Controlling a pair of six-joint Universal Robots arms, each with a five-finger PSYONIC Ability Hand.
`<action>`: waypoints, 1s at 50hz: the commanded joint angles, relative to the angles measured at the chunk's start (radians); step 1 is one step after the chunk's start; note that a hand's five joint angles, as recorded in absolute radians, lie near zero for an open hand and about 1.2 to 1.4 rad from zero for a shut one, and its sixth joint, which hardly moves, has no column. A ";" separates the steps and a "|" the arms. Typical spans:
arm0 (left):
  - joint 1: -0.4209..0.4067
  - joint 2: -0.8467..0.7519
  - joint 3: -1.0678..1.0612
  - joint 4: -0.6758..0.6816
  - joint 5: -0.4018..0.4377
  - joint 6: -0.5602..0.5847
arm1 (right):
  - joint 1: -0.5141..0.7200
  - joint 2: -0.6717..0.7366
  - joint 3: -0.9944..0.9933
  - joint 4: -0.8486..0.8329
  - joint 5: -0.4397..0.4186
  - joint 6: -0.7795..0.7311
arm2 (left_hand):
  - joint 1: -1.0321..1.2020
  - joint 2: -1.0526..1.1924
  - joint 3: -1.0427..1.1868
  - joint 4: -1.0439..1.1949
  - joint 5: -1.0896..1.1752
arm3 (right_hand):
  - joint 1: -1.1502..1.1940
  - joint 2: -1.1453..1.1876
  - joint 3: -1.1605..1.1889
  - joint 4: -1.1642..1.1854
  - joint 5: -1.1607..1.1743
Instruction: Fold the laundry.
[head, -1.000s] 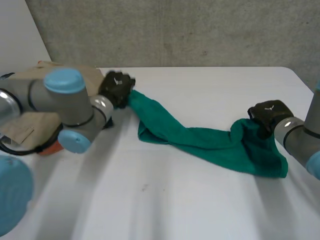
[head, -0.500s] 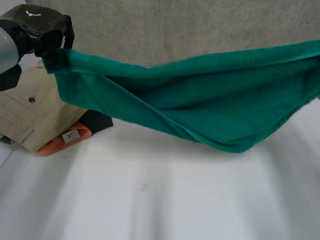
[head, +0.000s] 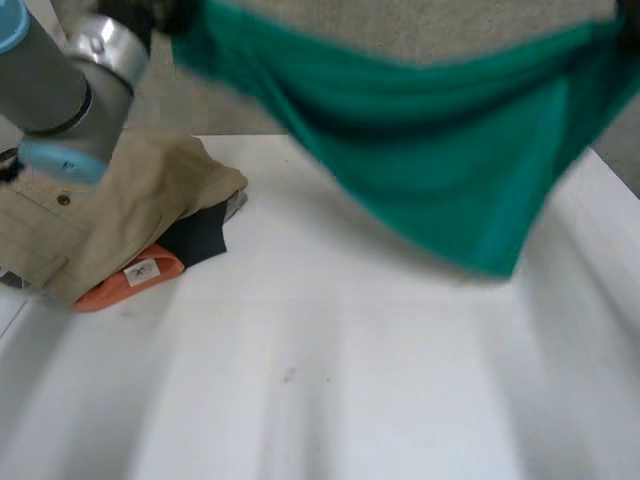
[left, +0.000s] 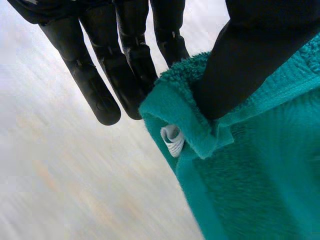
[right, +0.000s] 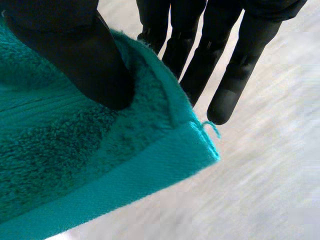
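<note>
Head view showed you the green towel (head: 430, 170) stretched above the white table (head: 300, 380), left hand (left: 127, 60) and right hand (right: 70, 50) each pinching a corner, seemingly mid-spread, so you likely needed to lay it flat next.

The left arm (head: 62, 88) is raised high, its grey wrist joint angled upward. The left hand (left: 117, 60) holds its fingers straight and close together, the thumb (left: 240, 70) pressing a corner of the green towel (left: 260, 190) against them. The right hand (right: 205, 55) does likewise: straight fingers, thumb clamped on another corner.
</note>
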 joint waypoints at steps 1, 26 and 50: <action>0.003 0.003 -0.003 0.166 -0.049 -0.079 | 0.010 -0.057 0.042 -0.271 0.017 0.047 | 0.232 0.198 0.202 0.195 0.273 | 0.262 0.219 0.204 0.197 0.234; -0.020 0.020 -0.734 -0.190 -0.054 0.068 | 0.041 0.078 0.503 0.166 -0.089 -0.044 | 0.227 0.193 0.196 0.189 0.267 | 0.262 0.219 0.204 0.197 0.234; -0.011 0.031 -0.779 -0.207 -0.046 0.094 | 0.035 0.040 0.674 0.120 -0.118 -0.057 | -0.310 -0.345 -0.341 -0.348 -0.270 | 0.262 0.219 0.204 0.197 0.234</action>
